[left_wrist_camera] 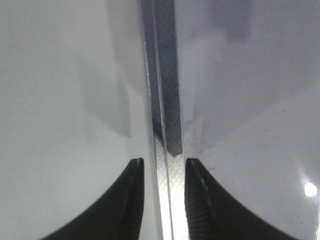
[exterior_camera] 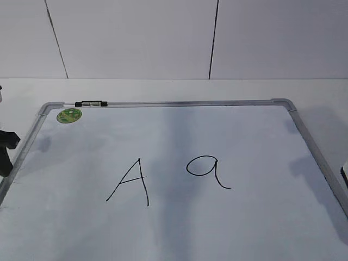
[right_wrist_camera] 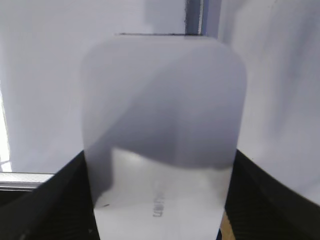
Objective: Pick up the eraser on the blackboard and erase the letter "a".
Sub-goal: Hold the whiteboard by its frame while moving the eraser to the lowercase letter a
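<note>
White and wide, the blackboard fills most of the exterior view, lying flat on a pale table inside its grey metal frame. On its surface stand a pointed capital "A" on the left and, just to its right, the letter "a", whole and unsmudged. A round green sticker sits in the far left corner, beside a small dark clip on the top rail.

The eraser is off the board surface, pinched between the two dark fingers of the right gripper; it fills the right wrist view, its white top with a small grey mark facing the camera. Only a bit of it shows at the right edge of the exterior view.

The left gripper hangs with its jaws apart over the frame's left rail, holding nothing
</note>
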Controlling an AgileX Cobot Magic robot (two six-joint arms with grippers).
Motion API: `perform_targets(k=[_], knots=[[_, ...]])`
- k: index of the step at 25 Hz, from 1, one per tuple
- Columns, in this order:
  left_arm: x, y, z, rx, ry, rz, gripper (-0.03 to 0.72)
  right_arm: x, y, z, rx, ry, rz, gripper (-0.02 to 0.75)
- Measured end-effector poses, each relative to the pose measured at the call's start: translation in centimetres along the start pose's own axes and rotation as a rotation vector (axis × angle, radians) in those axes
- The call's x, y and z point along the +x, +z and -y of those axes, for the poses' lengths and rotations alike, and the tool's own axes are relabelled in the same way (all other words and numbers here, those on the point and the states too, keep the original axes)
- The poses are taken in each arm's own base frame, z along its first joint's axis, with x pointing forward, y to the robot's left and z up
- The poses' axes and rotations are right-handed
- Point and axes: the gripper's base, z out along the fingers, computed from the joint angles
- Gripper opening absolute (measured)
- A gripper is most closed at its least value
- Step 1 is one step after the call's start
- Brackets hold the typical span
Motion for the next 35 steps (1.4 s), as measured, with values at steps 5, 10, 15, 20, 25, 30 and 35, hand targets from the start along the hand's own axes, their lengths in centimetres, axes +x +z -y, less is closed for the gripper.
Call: perform_targets(k=[5,10,15,20,25,30,35], knots=[[-0.3,0.8,-0.1,-0.001,-0.001,-0.020,0.205,0.0,0.0,0.0,0.000,0.000,0.000,0.559],[-0.4,1.1,-0.2,0.000,-0.002,-0.029,0.189,0.0,0.0,0.0,0.000,0.000,0.000,0.559],[-0.5,1.1,-0.2,-0.004,-0.001,-0.019,0.178,0.0,0.0,0.0,0.000,0.000,0.000,0.559],[-0.5,1.6,-0.3,-0.004,-0.003,-0.033,0.176,0.0,0.0,0.0,0.000,0.000,0.000,0.559],[-0.5,1.9,-0.4,-0.004,-0.004,-0.041,0.176,0.0,0.0,0.0,0.000,0.000,0.000,0.559],[-0.6,1.9,-0.4,-0.004,-0.004,-0.040,0.087,0.0,0.0,0.0,0.000,0.000,0.000,0.559],[-0.7,2.2,-0.4,0.003,-0.024,-0.052,0.018,0.0,0.0,0.0,0.000,0.000,0.000,0.559]])
